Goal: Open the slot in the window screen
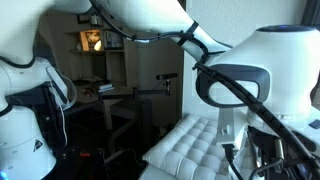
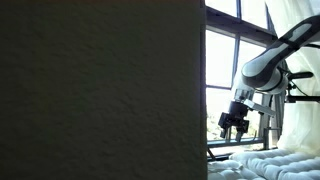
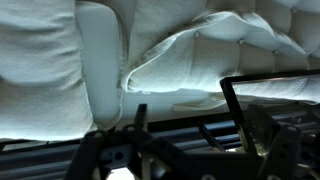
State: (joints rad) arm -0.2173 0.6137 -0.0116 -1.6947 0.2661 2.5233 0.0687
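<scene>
In an exterior view the window [image 2: 222, 60] with its dark frame bars fills the right side. I cannot make out the screen or its slot against the bright glass. My gripper [image 2: 233, 123] hangs in front of the lower window pane, fingers pointing down and apart, holding nothing. In the wrist view my gripper [image 3: 187, 125] is open; its dark fingers [image 3: 140, 116] stand over dark horizontal rails [image 3: 200, 132], and nothing lies between them. The white arm [image 1: 240, 70] crosses the other exterior view close to the camera.
A white tufted cushion [image 2: 270, 160] lies under the gripper and shows as white padding [image 3: 60, 70] in the wrist view and as [image 1: 190, 145]. A dark panel [image 2: 100, 90] blocks most of one exterior view. White curtain [image 2: 300, 110] hangs at the right. A desk and shelf [image 1: 100, 90] stand behind.
</scene>
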